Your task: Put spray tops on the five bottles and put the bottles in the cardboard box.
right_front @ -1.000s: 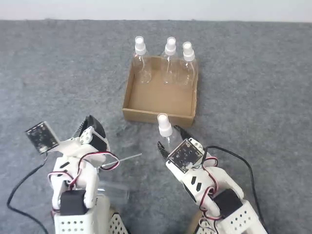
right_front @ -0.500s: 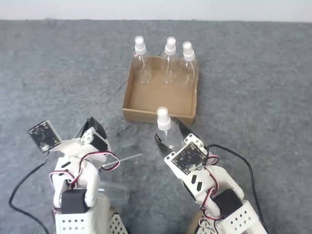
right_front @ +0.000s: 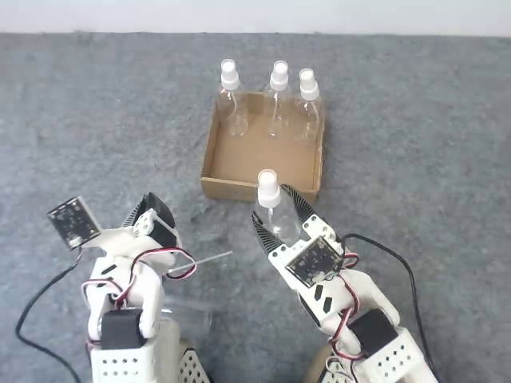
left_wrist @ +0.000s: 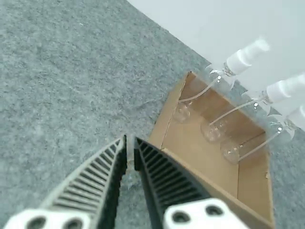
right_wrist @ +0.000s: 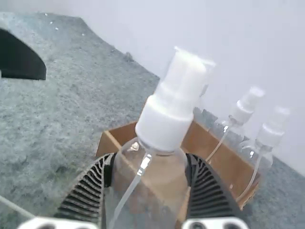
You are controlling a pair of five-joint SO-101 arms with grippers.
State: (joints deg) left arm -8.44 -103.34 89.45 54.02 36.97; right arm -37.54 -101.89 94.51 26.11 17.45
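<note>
High view: a box (right_front: 209, 156) sits on the grey surface (right_front: 96, 120), midway across and toward the far edge. Three bottles (right_front: 279, 100) with white spray tops stand in a row along the box's far wall. A fourth bottle (right_front: 268, 185), also capped, is upright just outside the near wall, gripped around its clear body by the right claw (right_front: 271, 203), one finger on either side. Whether its base touches the surface cannot be told. Left of the middle, the left claw (right_front: 148, 209) is raised with its fingers together, holding nothing. A thin clear tube (right_front: 204, 258) lies beside that arm, and a fifth bottle (right_front: 190, 313) lies on its side by the arm's base. Its neck is hidden.

Left wrist view: the left claw (left_wrist: 129, 143) is closed and empty — only a slit shows between its ribbed fingers (left_wrist: 107, 167). Past the tips is the box (left_wrist: 164, 126), with the three bottles (left_wrist: 224, 76) in a row against its far wall, well apart from the claw.

Right wrist view: the right claw (right_wrist: 147, 164) clamps the fourth bottle (right_wrist: 167, 119) high on its body — the white top and a dip tube inside show plainly. Behind it stands the box (right_wrist: 107, 140), where two of the three bottles (right_wrist: 240, 114) show clearly and the third is mostly hidden by the held top.
</note>
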